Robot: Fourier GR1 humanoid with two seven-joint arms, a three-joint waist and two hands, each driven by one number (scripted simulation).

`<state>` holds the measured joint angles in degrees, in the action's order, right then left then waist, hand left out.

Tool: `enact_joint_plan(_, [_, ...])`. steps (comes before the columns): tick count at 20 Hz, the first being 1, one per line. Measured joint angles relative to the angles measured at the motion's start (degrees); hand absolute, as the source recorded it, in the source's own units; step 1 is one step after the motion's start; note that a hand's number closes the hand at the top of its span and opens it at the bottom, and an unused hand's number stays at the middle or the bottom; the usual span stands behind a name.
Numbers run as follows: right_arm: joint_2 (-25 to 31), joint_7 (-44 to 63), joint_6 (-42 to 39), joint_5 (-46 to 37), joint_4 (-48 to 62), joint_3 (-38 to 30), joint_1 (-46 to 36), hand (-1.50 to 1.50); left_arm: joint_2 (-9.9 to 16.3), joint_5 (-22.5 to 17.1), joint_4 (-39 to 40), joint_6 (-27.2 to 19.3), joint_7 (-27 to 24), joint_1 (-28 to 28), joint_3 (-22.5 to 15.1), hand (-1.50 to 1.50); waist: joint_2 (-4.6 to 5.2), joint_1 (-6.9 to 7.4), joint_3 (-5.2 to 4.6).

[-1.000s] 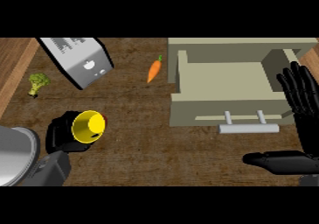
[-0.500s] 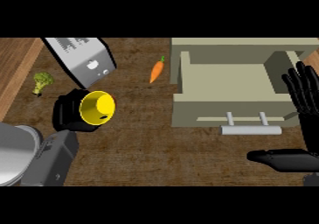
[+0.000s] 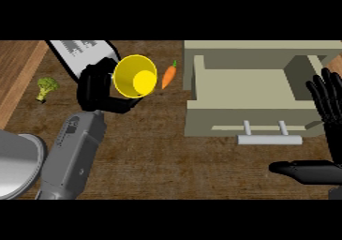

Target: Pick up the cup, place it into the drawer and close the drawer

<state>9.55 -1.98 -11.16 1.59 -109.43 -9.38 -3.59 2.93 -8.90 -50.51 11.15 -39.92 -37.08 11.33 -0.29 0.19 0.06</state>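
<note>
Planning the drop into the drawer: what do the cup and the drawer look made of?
Cup: uniform bright yellow with a smooth, slightly glossy inside, so probably plastic or glazed ceramic; the look leaves it open. It is held in the left hand. Drawer: flat matte beige panels, likely painted wood or laminate. Its handle is pale grey and looks metallic.

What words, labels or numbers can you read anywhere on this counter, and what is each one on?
No text can be read in this view.
Grey and white slanted appliance behind the left hand: dark marks on its top face, too blurred to read.
Yellow cup, orange carrot, green broccoli floret, open beige drawer with its pale bar handle: no markings.
</note>
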Motion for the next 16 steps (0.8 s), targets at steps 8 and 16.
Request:
enact_joint_plan(8, [0.8,1.6,-0.2,1.4,0.3,-1.3,-2.1,-1.50,-2.1,0.3,-9.4,-8.5,14.6,-7.0,-7.0,1.50,0.12,-0.38,-0.02])
enact_joint_plan(16, [0.9,1.5,-0.8,1.9,-0.3,-1.6,-1.4,-1.50,-2.8,-1.6,-1.1,-19.2,19.1,-19.7,-12.6,1.50,0.42,-1.31,-0.03])
